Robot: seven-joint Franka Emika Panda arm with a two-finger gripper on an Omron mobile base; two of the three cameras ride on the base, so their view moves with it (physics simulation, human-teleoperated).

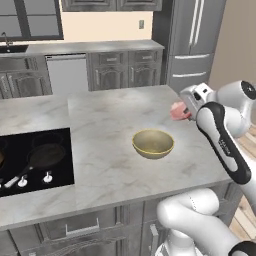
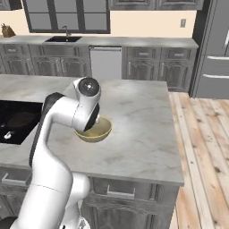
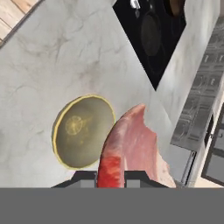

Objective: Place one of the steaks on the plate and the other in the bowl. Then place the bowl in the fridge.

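Hand (image 3: 110, 175) pinches one steak (image 3: 131, 146), held up off the worktop (image 1: 110, 150); the meat sticks out forward from between the fingers, long axis running along the hand's line of sight. Bowl (image 3: 83, 131) sits on the worktop below and off to one side of the steak, not under it: in the left base view the steak (image 1: 179, 111) hangs beyond the bowl (image 1: 153, 143), toward the fridge (image 1: 192, 42). Bowl looks unfilled. Judgement: the steak must travel sideways over the bowl rim before release. Frying pan (image 1: 42, 156) lies well apart, on the far side of the bowl from the steak.
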